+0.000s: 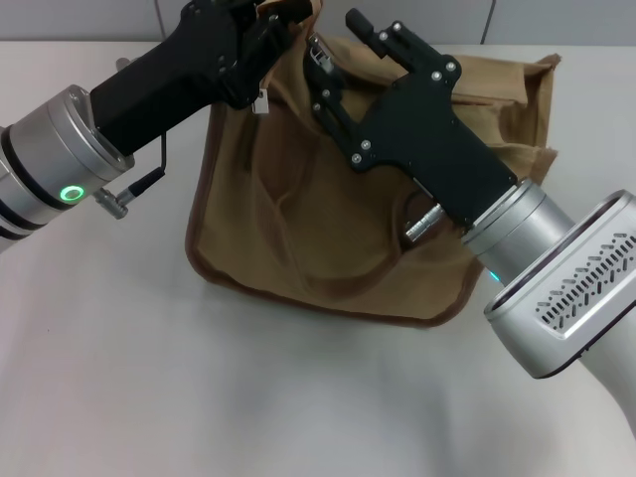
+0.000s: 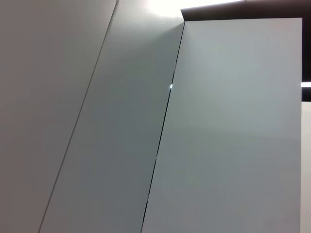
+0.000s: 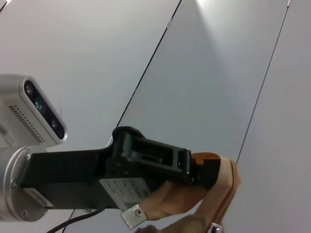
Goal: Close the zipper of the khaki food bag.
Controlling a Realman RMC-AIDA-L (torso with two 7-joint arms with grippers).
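Observation:
The khaki food bag [image 1: 328, 229] lies on the white table, its top edge towards the back. My left gripper [image 1: 266, 35] is shut on a fold of tan fabric at the bag's top left corner; it also shows in the right wrist view [image 3: 197, 170], clamping the fabric [image 3: 218, 187]. The silver pull tab [image 1: 263, 102] hangs just below that gripper, and shows in the right wrist view [image 3: 132, 215] too. My right gripper [image 1: 324, 75] is over the bag's top edge, a little right of the tab. The zipper track is hidden by the arms.
The white table [image 1: 199, 397] spreads in front of the bag and to both sides. A grey panelled wall [image 2: 155, 126] stands behind. The left wrist view shows only that wall.

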